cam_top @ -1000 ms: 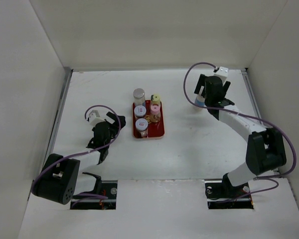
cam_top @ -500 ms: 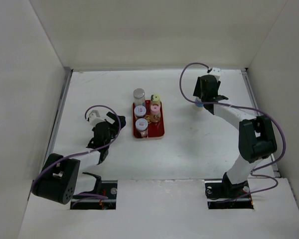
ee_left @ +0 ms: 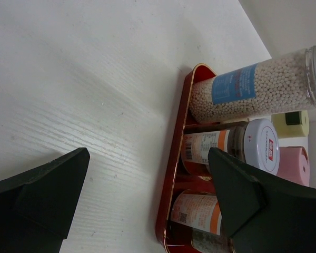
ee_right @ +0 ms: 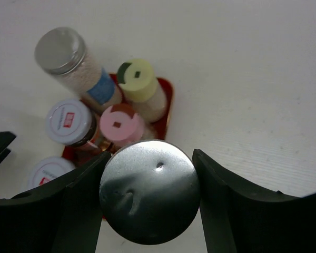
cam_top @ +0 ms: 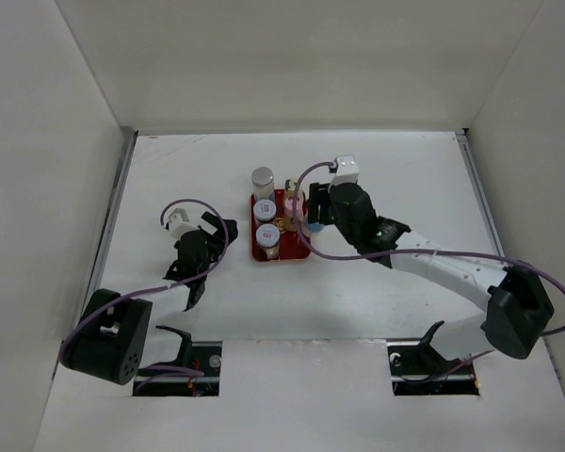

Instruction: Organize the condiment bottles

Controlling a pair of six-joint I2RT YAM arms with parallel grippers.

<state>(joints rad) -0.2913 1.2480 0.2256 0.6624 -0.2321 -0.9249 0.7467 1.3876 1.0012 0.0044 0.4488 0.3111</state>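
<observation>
A red tray (cam_top: 301, 250) holds five condiment bottles: silver cap (cam_top: 263, 178), yellow cap (cam_top: 294, 186), pink cap (cam_top: 294, 203) and two white caps with red marks (cam_top: 265, 213) (cam_top: 266, 237). My right gripper (cam_top: 313, 224) is shut on the grey-capped bottle (ee_right: 149, 197) and holds it upright over the tray's right edge, beside the pink-capped bottle (ee_right: 121, 124). The right wrist view also shows the silver cap (ee_right: 60, 50), the yellow cap (ee_right: 137, 79) and a white cap (ee_right: 68, 120). My left gripper (cam_top: 218, 234) is open and empty, left of the tray (ee_left: 171, 174).
White walls enclose the table on the left, the back and the right. A metal strip (cam_top: 113, 212) runs along the table's left edge. The right arm (cam_top: 433, 264) stretches diagonally across the right half of the table.
My right arm has swung from the far right of the table to the tray's right edge, carrying the grey-capped bottle with it. The left arm has not moved.
</observation>
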